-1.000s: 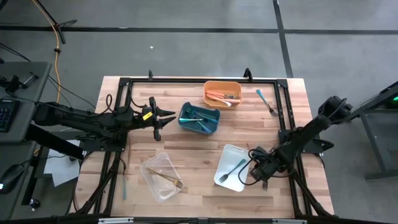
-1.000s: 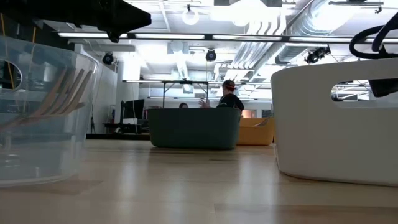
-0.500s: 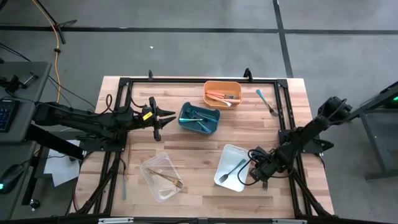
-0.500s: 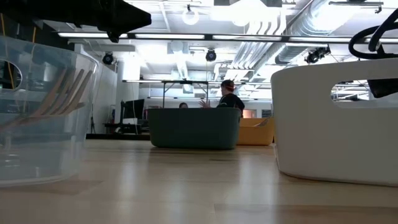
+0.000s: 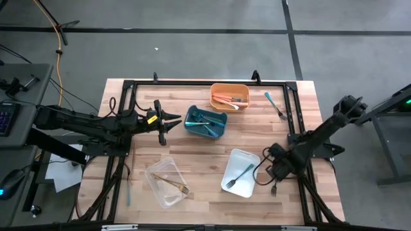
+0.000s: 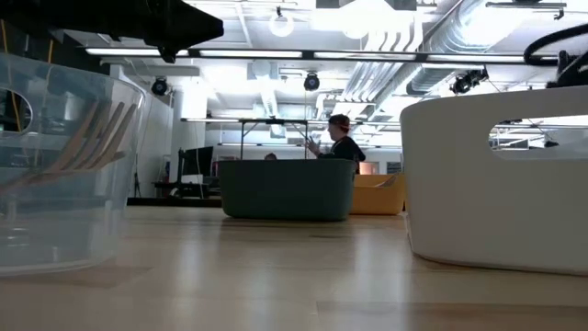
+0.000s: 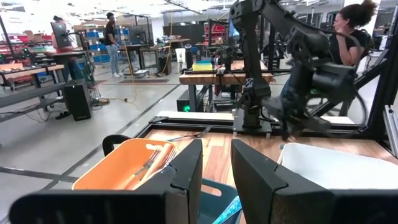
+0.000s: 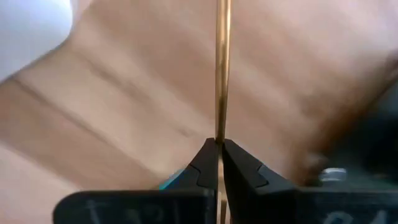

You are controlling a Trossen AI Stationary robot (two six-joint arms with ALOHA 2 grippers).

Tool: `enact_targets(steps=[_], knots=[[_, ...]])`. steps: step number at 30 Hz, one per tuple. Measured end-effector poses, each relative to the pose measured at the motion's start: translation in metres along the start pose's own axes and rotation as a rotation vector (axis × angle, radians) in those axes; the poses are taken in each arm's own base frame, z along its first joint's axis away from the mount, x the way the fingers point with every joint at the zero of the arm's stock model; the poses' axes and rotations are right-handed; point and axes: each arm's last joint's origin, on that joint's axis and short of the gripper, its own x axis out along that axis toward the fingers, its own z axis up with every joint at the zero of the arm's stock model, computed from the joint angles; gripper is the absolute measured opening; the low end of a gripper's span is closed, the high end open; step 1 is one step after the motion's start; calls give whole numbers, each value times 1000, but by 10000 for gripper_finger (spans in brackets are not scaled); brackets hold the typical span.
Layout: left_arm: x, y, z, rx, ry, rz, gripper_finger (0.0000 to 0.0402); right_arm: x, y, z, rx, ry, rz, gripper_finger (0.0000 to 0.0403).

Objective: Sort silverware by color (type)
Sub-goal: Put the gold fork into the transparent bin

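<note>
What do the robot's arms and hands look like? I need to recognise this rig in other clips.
Both arms are dark and slender, with jointed segments. The left hand carries a small yellow tag behind pointed black fingers. The right hand is bulkier, trailing looped black cable. Up close, its fingers are matte black wedges.

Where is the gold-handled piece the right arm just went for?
The gold-handled utensil is pinched in the right pincer. In the high view that pincer sits at the table's right side, just right of the white bin.
</note>
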Motion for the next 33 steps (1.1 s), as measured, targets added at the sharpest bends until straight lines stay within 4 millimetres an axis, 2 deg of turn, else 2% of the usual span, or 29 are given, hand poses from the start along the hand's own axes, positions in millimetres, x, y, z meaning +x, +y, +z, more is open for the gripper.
enact_targets(steps=[6, 11, 15, 19, 23, 28, 33], knots=[[0, 0, 0, 0, 0, 0, 76, -28, -23, 19, 59, -200, -55, 2], [0, 0, 0, 0, 0, 0, 76, -45, -37, 40, 133, -545, -41, 1], [0, 0, 0, 0, 0, 0, 76, -51, -38, 56, 162, -826, -41, 1], [0, 0, 0, 0, 0, 0, 76, -55, -23, 75, 124, -956, -26, 1], [0, 0, 0, 0, 0, 0, 76, -61, 4, 102, -19, -1005, 45, 1], [0, 0, -1, 2, 7, 0, 76, -69, 36, 142, -250, -1108, 237, 0], [0, 0, -3, 8, 32, -2, 76, -62, 56, 177, -386, -1245, 416, 0]])
